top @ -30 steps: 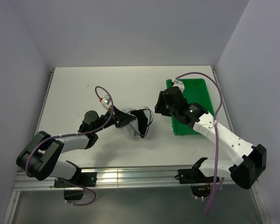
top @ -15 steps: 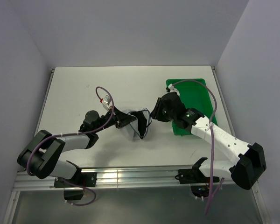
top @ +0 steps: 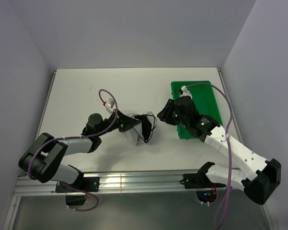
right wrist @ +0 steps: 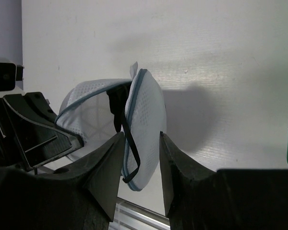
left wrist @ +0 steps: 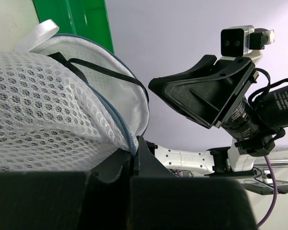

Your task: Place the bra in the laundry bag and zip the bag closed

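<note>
Laundry bag (right wrist: 146,115) clamped in left end effector (left wrist: 133,158) over white table (top: 86,91); right end effector (right wrist: 141,139) apart.

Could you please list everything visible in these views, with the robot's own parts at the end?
table: one, white, under everything.
tray: one, green, right side of the table, partly under the right arm.
laundry bag: one, pale mesh with a dark zipper, mid-table, mouth open.
bra: one, black, at the bag's mouth, a strap hanging out.
rail: one, silver, along the near edge.
cables: two, purple, one along each arm.
arms: two, white and black, bases at the near edge.
left hand: one, black, shut on the bag's edge.
right hand: one, black, open, right of the bag.
</note>
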Tool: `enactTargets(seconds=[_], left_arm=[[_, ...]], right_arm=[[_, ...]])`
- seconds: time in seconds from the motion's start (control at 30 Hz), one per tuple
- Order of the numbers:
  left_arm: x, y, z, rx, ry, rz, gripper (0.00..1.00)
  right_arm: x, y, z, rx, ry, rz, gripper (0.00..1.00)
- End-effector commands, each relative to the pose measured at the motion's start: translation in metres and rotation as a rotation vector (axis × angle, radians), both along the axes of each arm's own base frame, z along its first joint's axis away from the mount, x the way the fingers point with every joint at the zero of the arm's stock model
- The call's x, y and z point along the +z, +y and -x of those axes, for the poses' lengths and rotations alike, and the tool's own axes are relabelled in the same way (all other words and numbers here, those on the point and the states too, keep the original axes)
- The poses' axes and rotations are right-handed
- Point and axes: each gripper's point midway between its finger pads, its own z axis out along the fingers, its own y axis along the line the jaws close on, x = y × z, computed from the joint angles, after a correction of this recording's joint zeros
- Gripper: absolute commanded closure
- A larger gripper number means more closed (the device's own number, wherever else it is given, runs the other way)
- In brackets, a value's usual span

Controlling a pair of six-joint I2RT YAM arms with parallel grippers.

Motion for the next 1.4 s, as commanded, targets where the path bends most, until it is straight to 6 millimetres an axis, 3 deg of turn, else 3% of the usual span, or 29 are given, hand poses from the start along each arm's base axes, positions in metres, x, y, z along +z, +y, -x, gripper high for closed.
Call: enactTargets(seconds=[0.0,0.23,0.57,0.83,1.0,1.13,1.37], left_arm=[[0.022,-0.003,-0.003,-0.004,-0.093,0.036,1.00],[0.022,-0.004,-0.004,-0.005,-0.093,0.033,1.00],[0.020,-0.005,-0.005,-0.007,-0.089,0.031,1.00],[0.019,-0.005,-0.004,-0.009,-0.087,0.034,1.00],[0.020,-0.006,-0.005,-0.013,-0.090,0.033,1.00],[0.020,-0.006,-0.005,-0.013,-0.088,0.031,1.00],[0.020,-0.005,-0.004,-0.012,-0.088,0.031,1.00]], right_arm=[[0.003,0.001,-0.001,-0.005,-0.010,-0.029,0.57],[-0.013,0.007,0.008,0.032,0.009,-0.070,0.59],[-0.010,0.005,0.012,0.023,-0.018,-0.114,0.59],[-0.025,0.003,0.009,0.007,0.009,-0.079,0.59],[-0.027,-0.013,0.004,-0.056,-0.007,-0.038,0.59],[-0.028,-0.011,0.002,-0.056,-0.003,-0.039,0.59],[-0.046,-0.003,0.001,-0.029,0.033,-0.043,0.60]])
